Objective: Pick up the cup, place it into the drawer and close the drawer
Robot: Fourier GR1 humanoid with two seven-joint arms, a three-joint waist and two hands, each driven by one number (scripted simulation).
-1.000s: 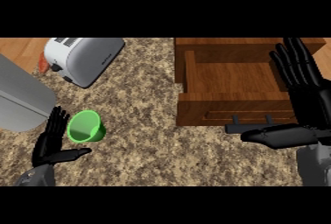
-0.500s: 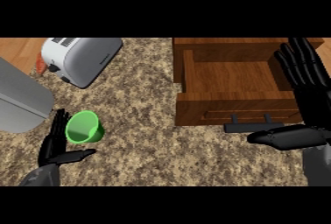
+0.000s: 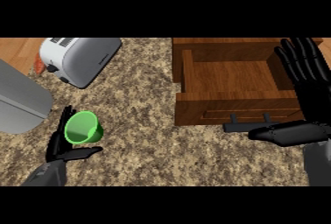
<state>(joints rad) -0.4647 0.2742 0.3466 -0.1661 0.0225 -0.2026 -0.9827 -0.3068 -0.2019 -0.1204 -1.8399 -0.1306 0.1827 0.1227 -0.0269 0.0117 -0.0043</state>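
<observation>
Left hand [image 3: 61, 148] has edged against the green cup [image 3: 82, 127], fingers straight, thumb spread under it; right hand [image 3: 313, 96] stays open beside the drawer [image 3: 220, 107].

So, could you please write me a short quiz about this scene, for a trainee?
1. True or false: the green cup is already inside the drawer.
2. Which thing lies at the top left of the head view? A) a kettle B) a toaster C) a bowl
3. Short answer: which hand is next to the cup, and are its fingers curled round it?

Key
1. False; the drawer is open and the cup is outside it.
2. B
3. The left hand; no, its fingers are straight.
</observation>
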